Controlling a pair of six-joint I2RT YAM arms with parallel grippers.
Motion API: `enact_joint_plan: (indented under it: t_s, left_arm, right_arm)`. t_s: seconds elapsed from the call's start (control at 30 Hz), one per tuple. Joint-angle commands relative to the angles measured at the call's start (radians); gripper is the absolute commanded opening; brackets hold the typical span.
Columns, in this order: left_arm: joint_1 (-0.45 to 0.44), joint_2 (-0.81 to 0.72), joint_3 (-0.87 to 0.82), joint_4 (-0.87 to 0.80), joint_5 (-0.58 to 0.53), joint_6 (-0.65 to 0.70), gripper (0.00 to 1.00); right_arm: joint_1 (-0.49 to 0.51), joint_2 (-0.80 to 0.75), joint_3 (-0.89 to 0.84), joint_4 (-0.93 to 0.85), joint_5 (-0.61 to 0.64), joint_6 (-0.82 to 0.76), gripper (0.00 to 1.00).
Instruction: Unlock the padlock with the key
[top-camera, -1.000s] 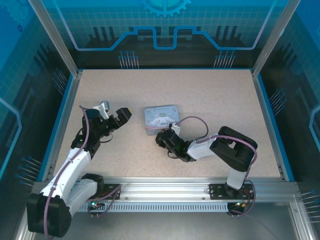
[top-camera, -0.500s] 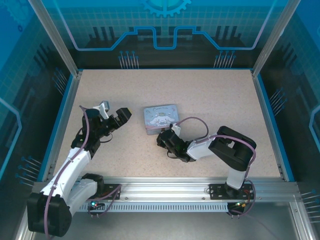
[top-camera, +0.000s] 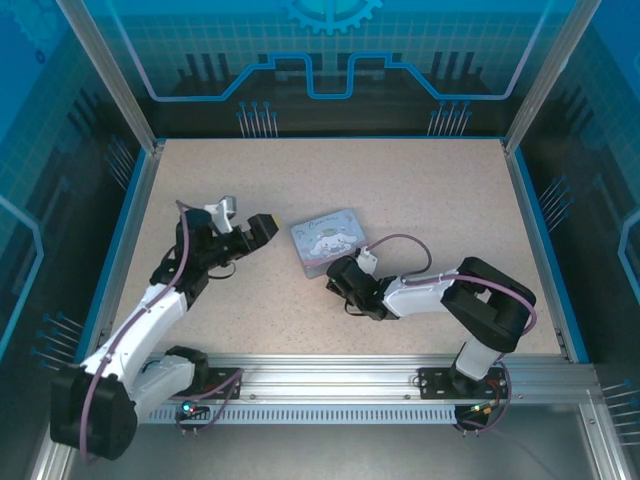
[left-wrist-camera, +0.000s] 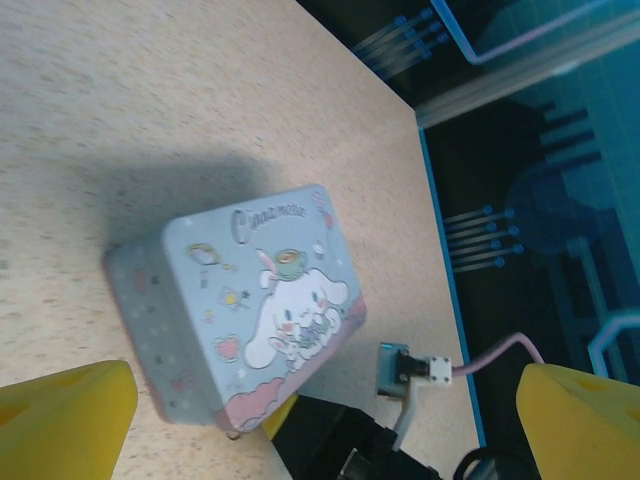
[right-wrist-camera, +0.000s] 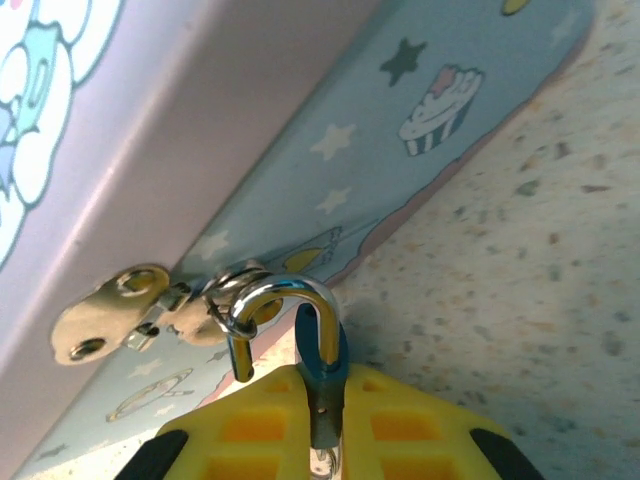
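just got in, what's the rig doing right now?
The right end effector is clamped on the small padlock, whose shackle is threaded through the latch of the pale blue cartoon tin near the middle of the table. The left end effector hangs open to the tin's left, pointed at it, holding nothing. Whether the lock is open yet I cannot tell.

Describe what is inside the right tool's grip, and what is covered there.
The padlock sits between the right tool's yellow fingers; its silver loop rises out, hooked through the tin's latch. The fingers cover the padlock's body.
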Motion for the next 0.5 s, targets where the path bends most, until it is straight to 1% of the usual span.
enact_joint_plan:
  t_s: [0.0,0.13,0.33,0.47]
  left_arm:
    - [-0.081,0.076,0.071,0.065,0.026,0.021,0.98]
    - [-0.165,0.180,0.130,0.110,0.031,0.023,0.97]
    - [-0.249,0.341,0.190,0.176,0.065,0.007,0.96]
    - [-0.291,0.433,0.200,0.218,0.071,-0.014,0.95]
  right_arm:
    - [-0.018,-0.022,-0.036,-0.115,0.050,0.006,0.11]
    - [-0.022,-0.036,-0.046,-0.117,0.053,-0.003,0.11]
    - [-0.033,-0.046,-0.045,-0.093,0.045,-0.065,0.12]
    - [-0.042,-0.046,-0.062,-0.034,0.029,-0.099,0.12]
